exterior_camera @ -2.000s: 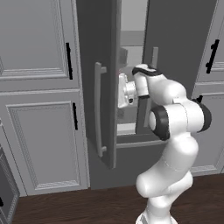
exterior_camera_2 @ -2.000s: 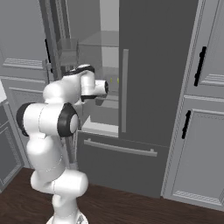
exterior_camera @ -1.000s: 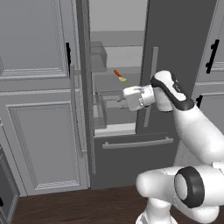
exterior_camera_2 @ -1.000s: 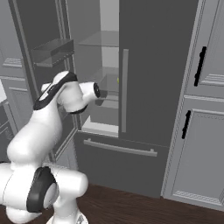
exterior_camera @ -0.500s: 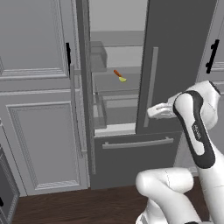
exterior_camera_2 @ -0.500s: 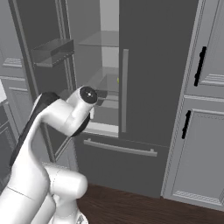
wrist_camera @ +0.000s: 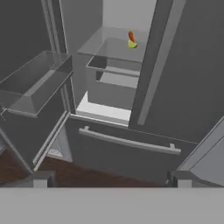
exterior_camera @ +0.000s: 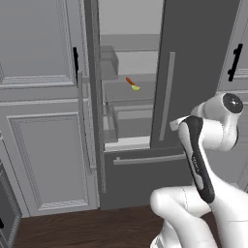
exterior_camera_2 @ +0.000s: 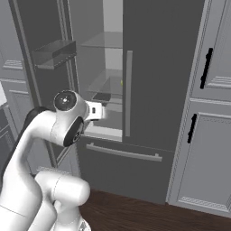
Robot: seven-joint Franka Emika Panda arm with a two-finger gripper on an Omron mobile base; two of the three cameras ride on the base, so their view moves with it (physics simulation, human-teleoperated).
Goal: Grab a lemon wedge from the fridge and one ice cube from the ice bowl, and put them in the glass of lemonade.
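While the left door (exterior_camera: pixel 92 97) of the fridge (exterior_camera: pixel 203 63) is swung wide open, the right door (exterior_camera_2: pixel 167 67) is kept shut. At the far left of the left base view, light grey panelled cabinets (exterior_camera: pixel 38 121) with a short black handle (exterior_camera: pixel 75 59) are seen beside the open door. On the inside of that door, clear bins (wrist_camera: pixel 35 85) are hung. Past the door, the pale grey inside of the fridge is shown, with clear shelves (wrist_camera: pixel 116 48) set one above the other. On one of these shelves, toward the back, the lemon wedge (exterior_camera: pixel 137 88) is found, tiny and bright yellow. A thin orange-red stick (exterior_camera: pixel 130 81) is laid right against it, just up and to the left in the left base view. In the hand view the lemon wedge (wrist_camera: pixel 131 43) is seen far up near the top, with the orange-red stick (wrist_camera: pixel 131 36) standing over it. Below the shelves, the dark drawer front (wrist_camera: pixel 131 153) with its long pale bar handle (wrist_camera: pixel 129 141) is seen. To the right, the gripper (wrist_camera: pixel 111 178) is held well back from the fridge, up higher than the drawer. Its two dark fingertips (wrist_camera: pixel 40 179) are spread far apart, and nothing is held between them. At the far right of the right base view, more grey cabinets (exterior_camera_2: pixel 203 158) with black handles (exterior_camera_2: pixel 206 67) are lined up.
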